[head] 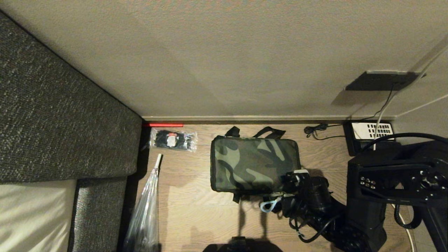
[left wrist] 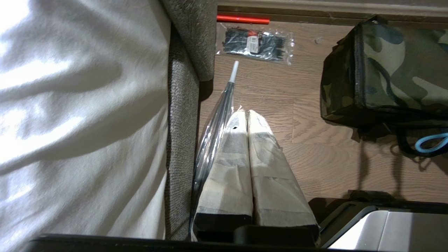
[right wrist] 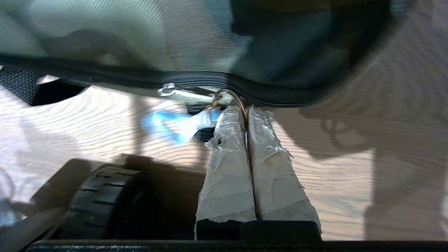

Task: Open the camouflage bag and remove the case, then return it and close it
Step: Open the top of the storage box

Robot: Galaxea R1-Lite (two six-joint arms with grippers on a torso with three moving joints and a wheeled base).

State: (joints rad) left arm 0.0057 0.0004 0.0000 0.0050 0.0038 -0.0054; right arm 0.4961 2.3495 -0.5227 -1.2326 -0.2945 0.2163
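The camouflage bag stands on the wood floor with its lid down; it also shows in the left wrist view. My right gripper is at the bag's near right corner. In the right wrist view this gripper is shut on a thin metal zipper ring at the bag's black zip line. A light blue loop hangs from the same pull. My left gripper is parked low beside the couch, shut with nothing in it. The case is out of view.
A grey couch fills the left side. A clear packet of black items and a clear wrapped umbrella lie left of the bag. A black device with a white slotted panel sits by the wall at the right.
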